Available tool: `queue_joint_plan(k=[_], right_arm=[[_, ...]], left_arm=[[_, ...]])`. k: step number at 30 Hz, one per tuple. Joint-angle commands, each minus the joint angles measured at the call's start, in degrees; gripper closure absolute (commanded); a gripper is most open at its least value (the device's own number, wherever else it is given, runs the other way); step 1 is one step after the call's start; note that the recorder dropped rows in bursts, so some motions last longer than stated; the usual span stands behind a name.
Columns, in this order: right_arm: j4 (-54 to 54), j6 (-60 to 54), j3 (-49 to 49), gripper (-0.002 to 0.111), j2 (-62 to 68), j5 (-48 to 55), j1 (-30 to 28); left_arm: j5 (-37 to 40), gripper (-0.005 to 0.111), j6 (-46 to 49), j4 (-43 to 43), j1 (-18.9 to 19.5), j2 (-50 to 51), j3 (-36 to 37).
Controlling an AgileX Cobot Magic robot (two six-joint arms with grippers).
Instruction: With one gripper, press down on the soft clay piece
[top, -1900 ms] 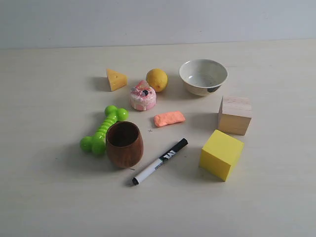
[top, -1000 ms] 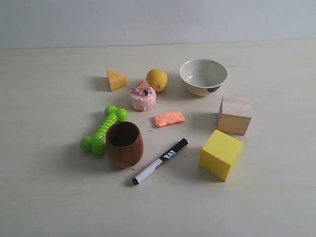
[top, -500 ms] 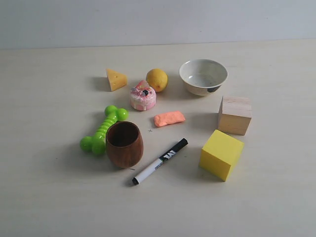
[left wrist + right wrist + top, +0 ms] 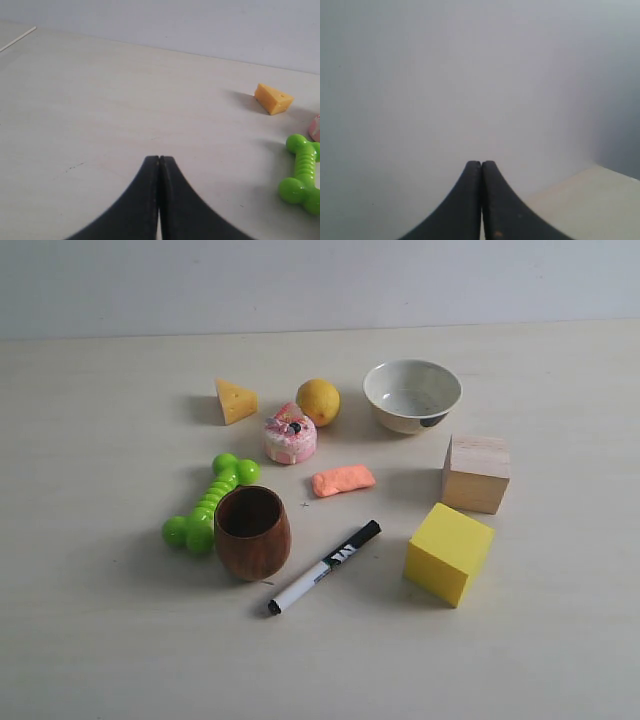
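Note:
The soft clay piece, a small salmon-orange lump, lies on the table near the middle of the exterior view, between the pink-and-white cake piece and the marker. Neither arm shows in the exterior view. In the left wrist view my left gripper is shut and empty over bare table, far from the clay. My right gripper is shut too, facing a grey wall, with only a table corner in sight. The clay is out of both wrist views.
Around the clay stand a brown wooden cup, a green bone toy, a yellow cheese wedge, a lemon, a white bowl, a wooden block and a yellow cube.

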Motion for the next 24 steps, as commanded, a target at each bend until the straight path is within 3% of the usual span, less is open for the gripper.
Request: queue_joint_plan(k=[1,11,24], right_arm=[[-0.31,-0.88,-6.18,0.107,-0.29,5.44,-0.26],[-0.42,-4.39,-20.65,0.107,15.73,18.56,0.57],[1.31,-11.15,-41.79,0.107,46.41,33.49,16.35]], left_arm=[[-0.57,0.107,-0.34,-0.35,-0.05,-0.31,-0.15],[-0.57,0.107,-0.34,-0.35,-0.05,-0.31,-0.15],[-0.57,0.107,-0.34,-0.35,-0.05,-0.31,-0.15]])
